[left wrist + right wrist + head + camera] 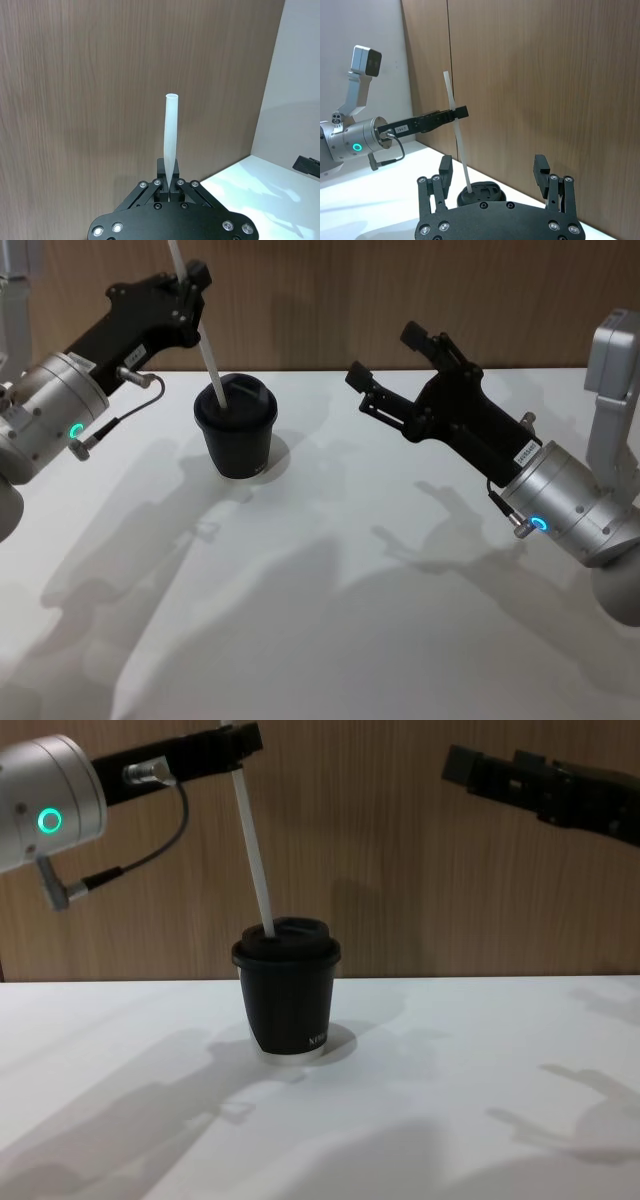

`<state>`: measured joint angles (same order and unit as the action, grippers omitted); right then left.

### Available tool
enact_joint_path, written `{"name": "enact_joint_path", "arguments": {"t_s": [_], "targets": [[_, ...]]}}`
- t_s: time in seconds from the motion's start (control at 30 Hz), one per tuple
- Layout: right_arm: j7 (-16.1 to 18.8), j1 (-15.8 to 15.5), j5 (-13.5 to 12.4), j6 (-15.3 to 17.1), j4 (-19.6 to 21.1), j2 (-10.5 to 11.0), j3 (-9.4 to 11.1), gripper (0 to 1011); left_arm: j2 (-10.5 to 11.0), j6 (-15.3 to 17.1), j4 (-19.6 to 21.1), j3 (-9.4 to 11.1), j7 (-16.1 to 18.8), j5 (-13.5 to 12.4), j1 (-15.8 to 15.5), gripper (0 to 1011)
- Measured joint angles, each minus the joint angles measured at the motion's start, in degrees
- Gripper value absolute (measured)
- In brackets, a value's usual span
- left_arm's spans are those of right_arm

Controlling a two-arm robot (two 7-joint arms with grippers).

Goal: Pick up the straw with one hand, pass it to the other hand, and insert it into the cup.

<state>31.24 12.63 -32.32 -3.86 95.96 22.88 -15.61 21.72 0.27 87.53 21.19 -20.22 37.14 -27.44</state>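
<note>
Left gripper [192, 280] pinches the straw [211, 362] near its upper part, lower end already poking thru the lid of the black cup [236, 428]. Right gripper [385, 368] hangs spread, empty, well apart. Straw's light, thin (crushes easily, I'd guess), so grip gently.

Cup [236, 430] standing on the surface [330, 620]. Straw [205, 345] tilted, lower end in the cup's lid, upper part pinched by the left claw [190, 282] above-left of the cup. Right claw [392, 365] spread, right of the cup.
</note>
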Motion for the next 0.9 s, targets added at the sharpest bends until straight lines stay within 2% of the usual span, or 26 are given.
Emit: {"name": "enact_joint_path", "arguments": {"t_s": [0.53,0.9], "targets": [[0.0,0.0,0.0,0.0,0.0,0.0,0.0,1001,-1.0,1.15,-1.62,-0.01,-0.71,-0.13,-0.18,8],[0.0,0.0,0.0,0.0,0.0,0.0,0.0,1001,-0.95,3.51,-2.18,0.96,-0.25,-2.01,-0.13,11]]}}
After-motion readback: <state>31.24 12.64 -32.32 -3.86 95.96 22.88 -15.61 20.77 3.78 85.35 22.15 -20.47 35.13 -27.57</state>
